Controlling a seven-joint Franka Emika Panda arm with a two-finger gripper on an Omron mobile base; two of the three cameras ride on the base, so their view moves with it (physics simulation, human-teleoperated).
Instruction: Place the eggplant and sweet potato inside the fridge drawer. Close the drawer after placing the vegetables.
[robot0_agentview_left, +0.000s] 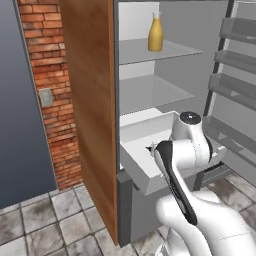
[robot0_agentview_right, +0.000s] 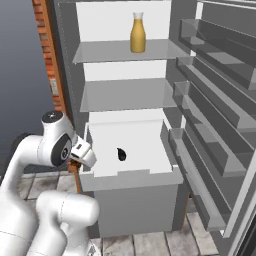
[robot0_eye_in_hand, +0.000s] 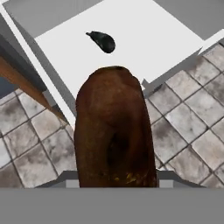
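I have the tool (robot0_eye_in_hand: 114, 181) pinching the sweet potato (robot0_eye_in_hand: 113, 131) at its near end, low centre of the hand view, over floor beside the fridge drawer (robot0_agentview_right: 135, 177) where the eggplant (robot0_eye_in_hand: 101, 40) lies; it looks firm, lumpy, fairly light, so a mid-body hold would suit.

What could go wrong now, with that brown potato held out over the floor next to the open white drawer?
The sweet potato hangs over floor tiles, just outside the fridge drawer. If the fingers let go now, it probably lands on the floor. On the way in it might clip the drawer's front edge. Dropped carelessly, it could hit the eggplant already lying inside.
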